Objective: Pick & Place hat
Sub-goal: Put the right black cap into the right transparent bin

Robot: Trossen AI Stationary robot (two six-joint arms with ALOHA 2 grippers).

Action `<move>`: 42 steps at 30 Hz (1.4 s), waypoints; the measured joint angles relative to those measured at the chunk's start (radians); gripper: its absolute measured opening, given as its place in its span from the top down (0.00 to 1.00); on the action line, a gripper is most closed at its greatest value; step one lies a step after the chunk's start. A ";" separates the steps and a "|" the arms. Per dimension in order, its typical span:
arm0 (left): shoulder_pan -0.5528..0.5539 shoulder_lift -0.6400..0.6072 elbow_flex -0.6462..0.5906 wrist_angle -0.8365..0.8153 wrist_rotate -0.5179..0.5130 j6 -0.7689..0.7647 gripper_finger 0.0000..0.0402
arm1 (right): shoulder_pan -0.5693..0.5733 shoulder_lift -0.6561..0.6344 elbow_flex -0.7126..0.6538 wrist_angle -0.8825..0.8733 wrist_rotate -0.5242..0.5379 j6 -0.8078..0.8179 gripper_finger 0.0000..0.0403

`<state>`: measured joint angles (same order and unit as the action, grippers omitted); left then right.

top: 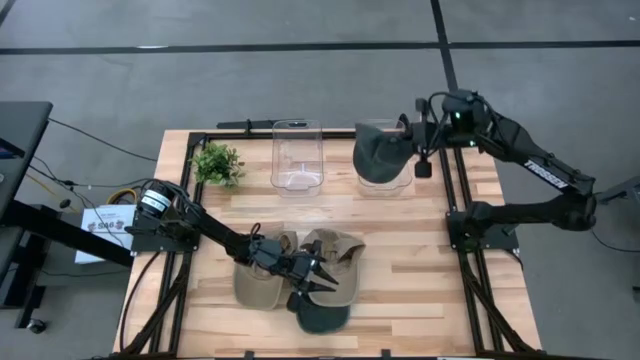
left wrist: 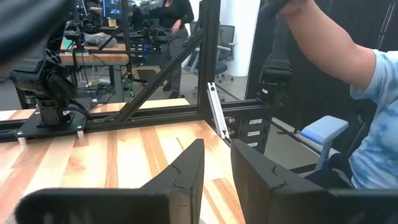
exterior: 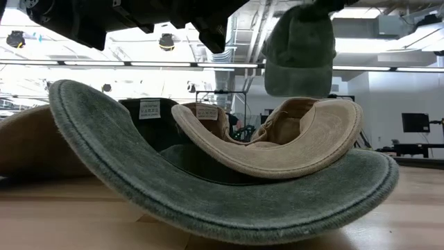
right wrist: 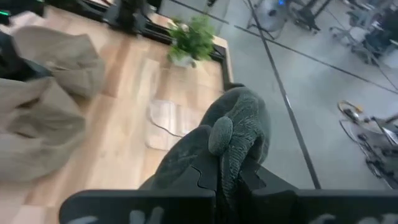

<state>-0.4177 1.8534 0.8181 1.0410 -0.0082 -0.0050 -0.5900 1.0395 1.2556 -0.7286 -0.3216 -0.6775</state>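
Nearest the low camera you had the green cap (exterior: 229,201) lying upside down, its brim curling toward the lens, with a tan cap (exterior: 277,149) resting in it. From overhead, that green cap (top: 322,312) sat at about 6 o'clock on the wooden table (top: 400,300), touching two tan caps: one (top: 262,272) at its 10 o'clock, the other (top: 335,252) at its 12 o'clock.

Your left arm reached in from 9 o'clock, and the left gripper (top: 318,277) hovered over the pile where the three caps met. Its fingers (left wrist: 186,171) stood partly apart with nothing between them.

Your right arm came from 3 o'clock and bent back toward the far edge. The right gripper (top: 408,140) was clamped tight on a dark green hat (top: 380,155), held in the air over the right-hand clear bin (top: 385,182) at about 1 o'clock. In the right wrist view you could see the hat (right wrist: 230,140) bunched between the closed fingers, and in the low view it (exterior: 300,52) hung above the pile.

A second clear bin (top: 298,155) stood at 12 o'clock, just beside the first. A small potted plant (top: 218,163) sat at 11 o'clock.

In the left wrist view, a person's arm in a light blue sleeve (left wrist: 379,124) showed beyond the table edge, and another person stood far back in the room.
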 joint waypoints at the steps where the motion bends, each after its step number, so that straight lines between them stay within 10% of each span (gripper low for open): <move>1: 0.001 0.000 0.000 0.000 0.000 0.000 0.81 | -0.029 0.010 0.000 0.000 -0.020 -0.007 1.00; 19: 0.001 0.000 0.000 0.015 0.000 0.000 0.81 | -0.354 0.271 0.000 0.002 -0.333 -0.201 1.00; 42: 0.001 0.000 0.000 0.015 -0.026 0.001 0.81 | -0.429 0.466 0.000 -0.019 -0.364 -0.301 1.00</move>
<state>-0.4171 1.8534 0.8181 1.0557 -0.0341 -0.0044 -1.0191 1.5051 1.2556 -0.7475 -0.6853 -0.9783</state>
